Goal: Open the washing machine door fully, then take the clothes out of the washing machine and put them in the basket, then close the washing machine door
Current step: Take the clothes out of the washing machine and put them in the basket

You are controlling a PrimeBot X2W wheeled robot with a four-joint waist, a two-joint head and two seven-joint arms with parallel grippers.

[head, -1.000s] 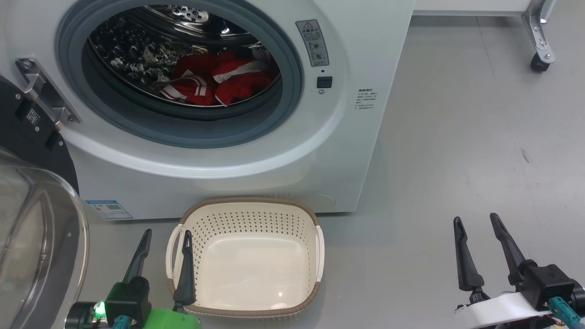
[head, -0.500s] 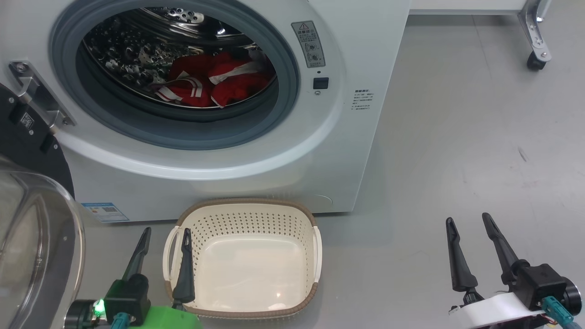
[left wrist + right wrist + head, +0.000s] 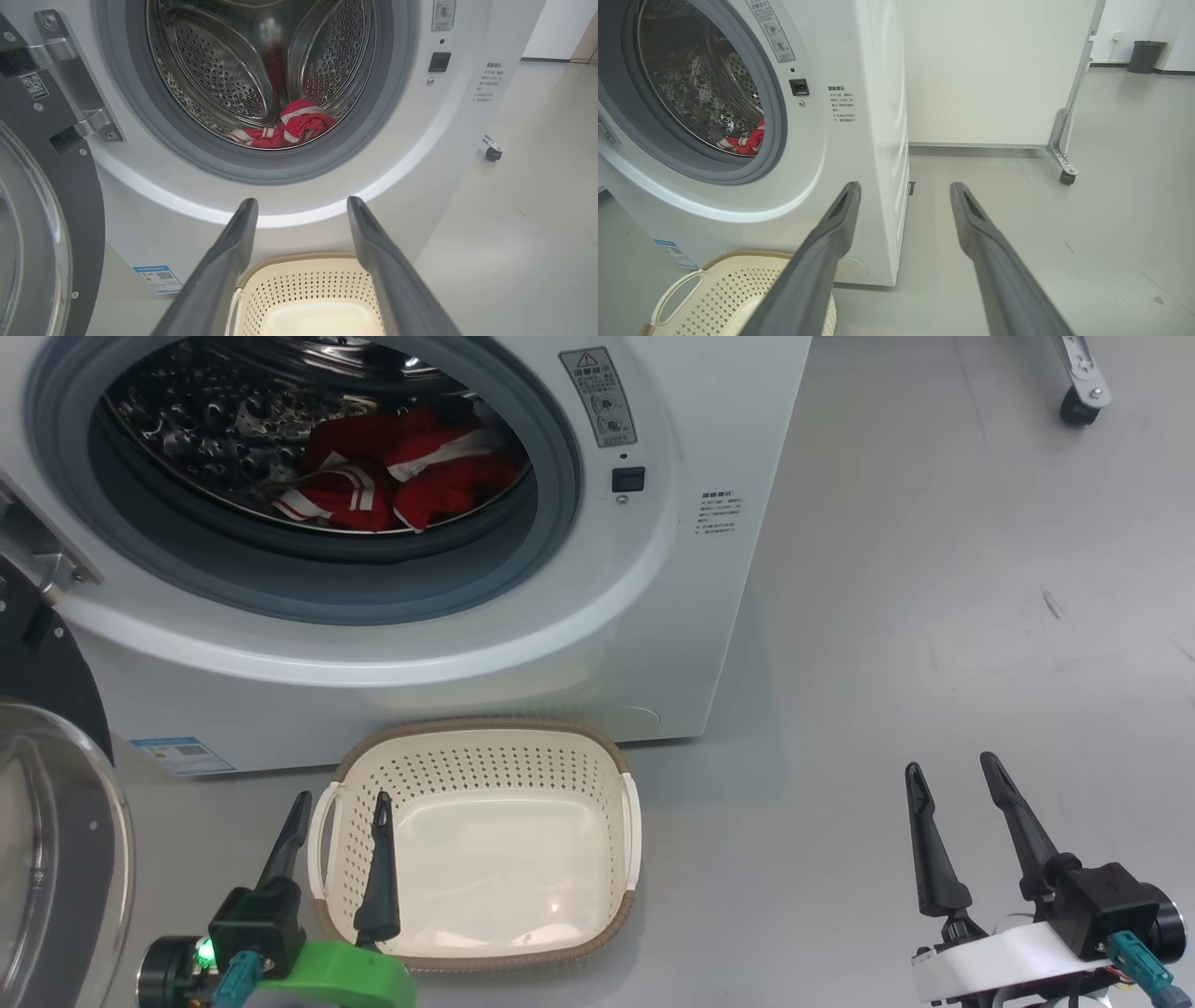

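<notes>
"Clothes [image 3: 373, 476] lie inside the washer [image 3: 653, 616], door [image 3: 56, 859] open. Which step?"
"Taking out, I think. Left gripper [image 3: 342, 798] and right gripper [image 3: 950, 763] are spread, empty; one must reach into the drum [image 3: 187, 411], above the basket [image 3: 476, 726]."

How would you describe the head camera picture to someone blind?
A big white front-loading washing machine stands open, red white-striped sports clothes lying in its perforated steel drum. An empty cream perforated plastic basket sits on the grey floor before it. The left jaws, by the basket's left edge, and the right jaws, at lower right, stand open.
</notes>
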